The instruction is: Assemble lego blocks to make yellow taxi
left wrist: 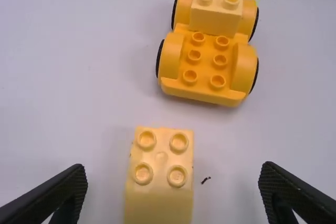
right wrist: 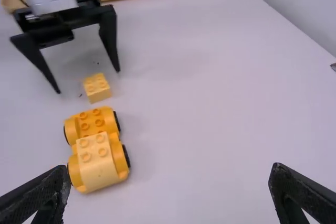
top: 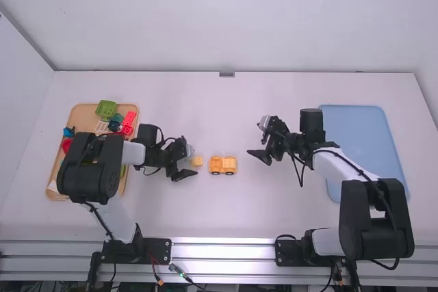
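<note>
From where I stand, the left claw [left wrist: 173, 167] gapes wide above the white table [top: 233, 217], its fingers well apart on either side of a loose yellow block [left wrist: 160, 174] and touching neither flank. The right claw [right wrist: 170, 167] is spread just as wide, with nothing in it. Just beside the loose block sits the wheeled base [left wrist: 205, 69], one paler block [left wrist: 216, 17] already on its end and bare studs [left wrist: 219, 60] on the rest.

What worries me is the closing: if the fingers come together off-centre, one would meet the block first and twist it or shove it into the base. A grip too low could scrape the table, too high could slip. Later, studs slightly misaligned would leave the block cocked, and the base (it's on wheels, after all) might roll away when pressed, unless the right claw braces it.
</note>
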